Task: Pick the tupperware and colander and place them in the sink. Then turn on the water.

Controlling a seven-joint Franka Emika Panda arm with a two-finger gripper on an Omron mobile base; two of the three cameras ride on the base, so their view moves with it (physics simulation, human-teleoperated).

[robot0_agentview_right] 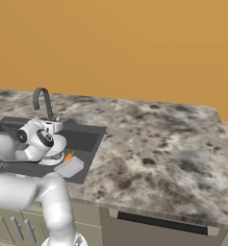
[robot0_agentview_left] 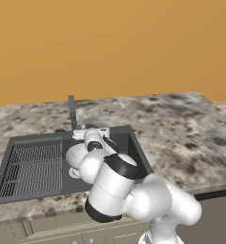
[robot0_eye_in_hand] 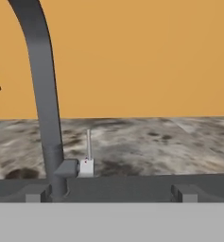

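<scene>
Sitting in the sink already: tupperware near the front wall, colander just behind it toward the faucet. A small orange bit lies between them, can't identify it. No water stream at the faucet, so my read is the tap is the step in hand.

Target is the thin pale lever standing upright on a small white block just beside the faucet base. Looks rigid, light, hinged; likely smooth and narrow, so a pinch could slip. I'd push on the upper stem for leverage rather than grab the block.

Gripper sits over the sink, facing the faucet, and I take it as spread wide, holding nothing; the hand picture shows the fingers far apart. Marbled surface surrounds the sink.
</scene>
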